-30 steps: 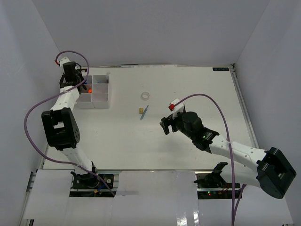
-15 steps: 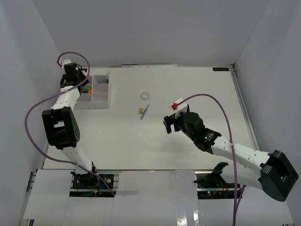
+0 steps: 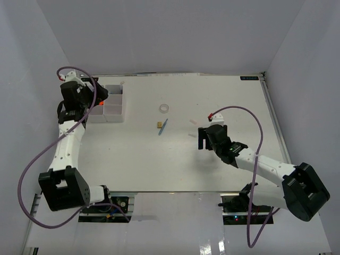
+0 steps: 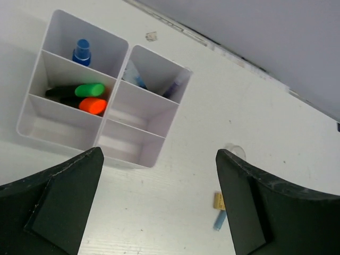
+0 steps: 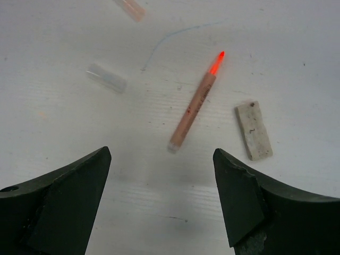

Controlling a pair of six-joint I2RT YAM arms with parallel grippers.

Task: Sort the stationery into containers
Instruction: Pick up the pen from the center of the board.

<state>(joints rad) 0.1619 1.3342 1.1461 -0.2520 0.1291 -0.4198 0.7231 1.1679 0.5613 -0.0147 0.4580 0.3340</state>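
Stationery sits partly in the tray [image 4: 125, 154] and partly loose on the desk [image 3: 133, 159]. In the tray, the glue bottle [image 4: 81, 51] with the blue cap stands in the far left box. The green highlighter [image 4: 89, 90] and the orange highlighter [image 4: 93, 105] lie side by side in the middle left box. Pens [image 4: 174, 86] lean in the far right box.

The left fingers [image 4: 58, 207] are spread wide and hold nothing. They hang above the desk, and the tray lies ahead of them, toward the left one. The tape ring [image 4: 234, 150], the brass clip [image 4: 218, 200] and the blue pen [image 4: 220, 220] lie on the desk further right. The clip and the blue pen are just beside each other, close to the edge of the other finger in the left wrist view.

The right fingers [image 5: 58, 207] are also spread wide and hold nothing. An orange-tipped pen [image 5: 196, 109] lies on the desk ahead of the gap between them, touching neither. The white eraser [image 5: 254, 130] lies just beside that pen, ahead of the right one. A small clear piece [image 5: 107, 78] lies further off to the left.
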